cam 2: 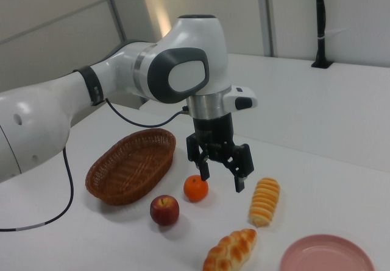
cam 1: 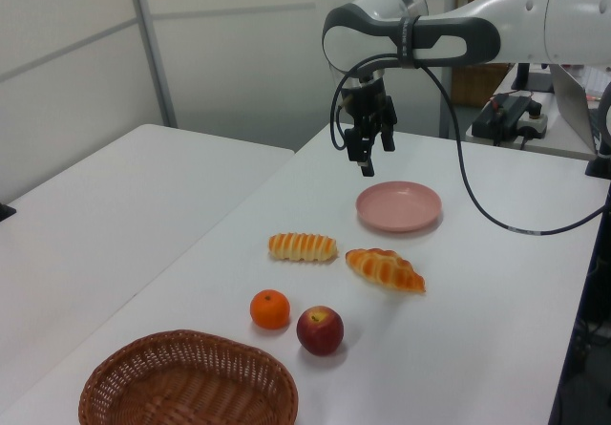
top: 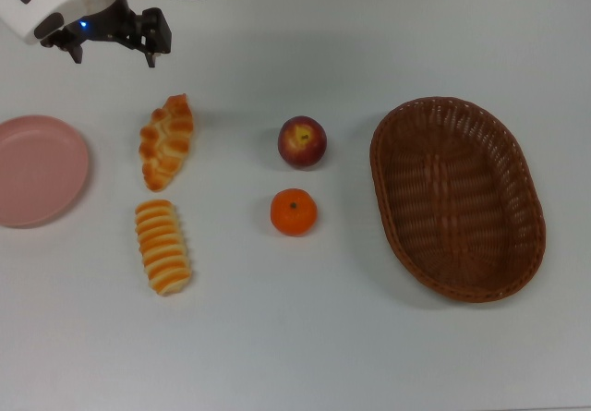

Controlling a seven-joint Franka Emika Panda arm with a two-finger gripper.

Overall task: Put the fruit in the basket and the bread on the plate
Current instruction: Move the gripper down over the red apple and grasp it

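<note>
On tabletop (top: pixel 369 356): roll (top: pixel 162 247), croissant (top: pixel 166 141) lengthwise between plate (top: pixel 37 169) and apple (top: pixel 302 141), mandarin (top: pixel 294 212); basket (top: pixel 457 197) beyond; gripper (top: pixel 113 53) jaws apart, empty.

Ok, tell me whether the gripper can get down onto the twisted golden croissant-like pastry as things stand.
Probably yes. The gripper hangs open above the table, and the twisted golden croissant-like pastry lies alone, clear of the ridged roll and pink plate.

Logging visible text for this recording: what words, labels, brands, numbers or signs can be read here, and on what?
None readable in any view: no text on the arm, gripper, plate, basket, bread or fruit.
</note>
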